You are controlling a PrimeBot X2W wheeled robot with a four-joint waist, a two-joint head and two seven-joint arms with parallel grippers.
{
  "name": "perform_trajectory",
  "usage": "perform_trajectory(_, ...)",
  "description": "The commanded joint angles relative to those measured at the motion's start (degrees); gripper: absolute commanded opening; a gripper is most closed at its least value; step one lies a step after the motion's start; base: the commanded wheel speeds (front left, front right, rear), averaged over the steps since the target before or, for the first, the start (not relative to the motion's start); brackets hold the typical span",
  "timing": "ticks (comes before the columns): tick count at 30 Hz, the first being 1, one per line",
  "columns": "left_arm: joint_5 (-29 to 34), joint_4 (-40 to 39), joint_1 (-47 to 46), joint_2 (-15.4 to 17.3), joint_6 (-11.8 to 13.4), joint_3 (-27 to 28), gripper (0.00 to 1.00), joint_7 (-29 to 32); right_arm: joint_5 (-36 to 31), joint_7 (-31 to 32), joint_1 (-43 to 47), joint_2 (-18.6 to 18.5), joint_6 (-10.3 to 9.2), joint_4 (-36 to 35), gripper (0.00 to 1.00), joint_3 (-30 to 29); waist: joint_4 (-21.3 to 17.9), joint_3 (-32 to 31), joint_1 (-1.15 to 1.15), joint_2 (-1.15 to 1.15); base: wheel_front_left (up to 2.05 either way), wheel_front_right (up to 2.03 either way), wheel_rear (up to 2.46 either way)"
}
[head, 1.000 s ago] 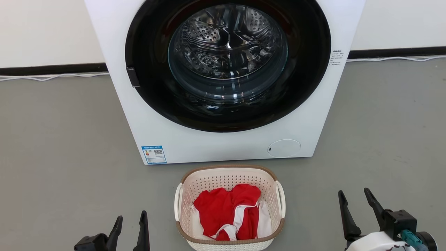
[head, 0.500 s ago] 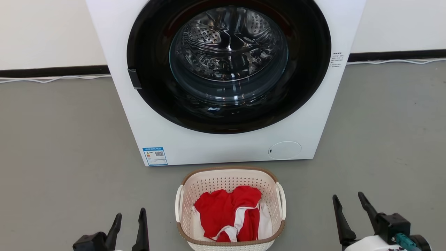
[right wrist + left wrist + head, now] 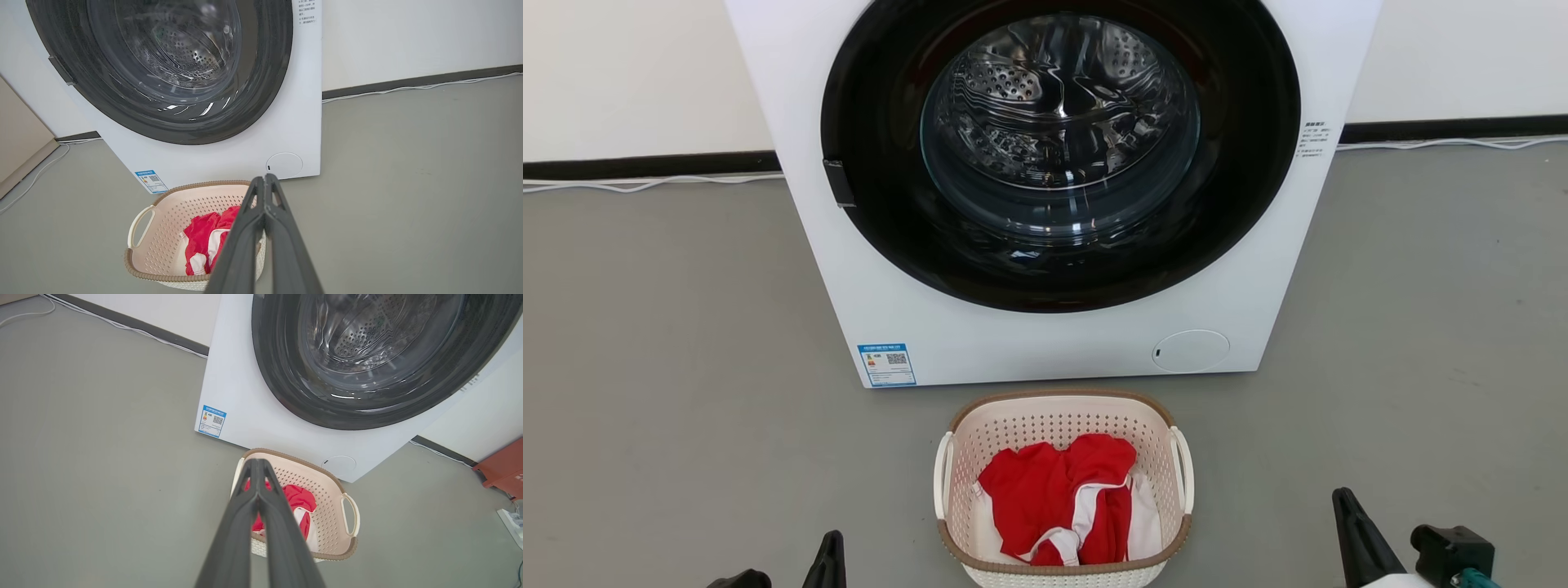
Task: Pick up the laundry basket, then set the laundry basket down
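The laundry basket (image 3: 1058, 418) sits on the grey floor just in front of the washing machine, cream-white and perforated, with a brown rim and white loop handles. A red and white garment (image 3: 1054, 494) lies inside it. My left gripper (image 3: 832, 539) pokes up at the bottom edge, left of the basket and apart from it, shut on nothing. My right gripper (image 3: 1339, 496) stands to the basket's right, also shut and empty. In the left wrist view the basket (image 3: 327, 506) lies beyond the joined fingertips (image 3: 255, 462). The right wrist view has the basket (image 3: 171, 216) left of my right gripper's joined tips (image 3: 265, 177).
The big white washing machine (image 3: 1045, 347) with a dark round door stands right behind the basket. A white cable (image 3: 645, 184) runs along the wall's black skirting. An orange-red object (image 3: 504, 465) and a power strip (image 3: 512, 524) lie far to the right.
Both grippers went from open to shut and sank toward the bottom edge of the head view. The basket has not moved.
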Motion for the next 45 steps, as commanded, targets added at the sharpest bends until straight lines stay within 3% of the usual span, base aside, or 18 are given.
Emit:
perform_trajectory(1,-1.16,-1.64,-1.96,0.26,-0.49,0.62,0.00,0.28,1.46,0.38,-1.88,-0.30,0.04,-1.68,0.00,-0.32,0.01,0.04,-0.01,0.00,0.00,0.00,0.00)
perform_trajectory(45,-26.46,-4.32,-5.36,0.57,-2.57,3.50,0.00,7.59,33.36,7.34,-3.63,-0.24,0.18,-6.08,0.00,-1.05,0.35,0.81,-0.02,0.00,0.00,0.00,0.00)
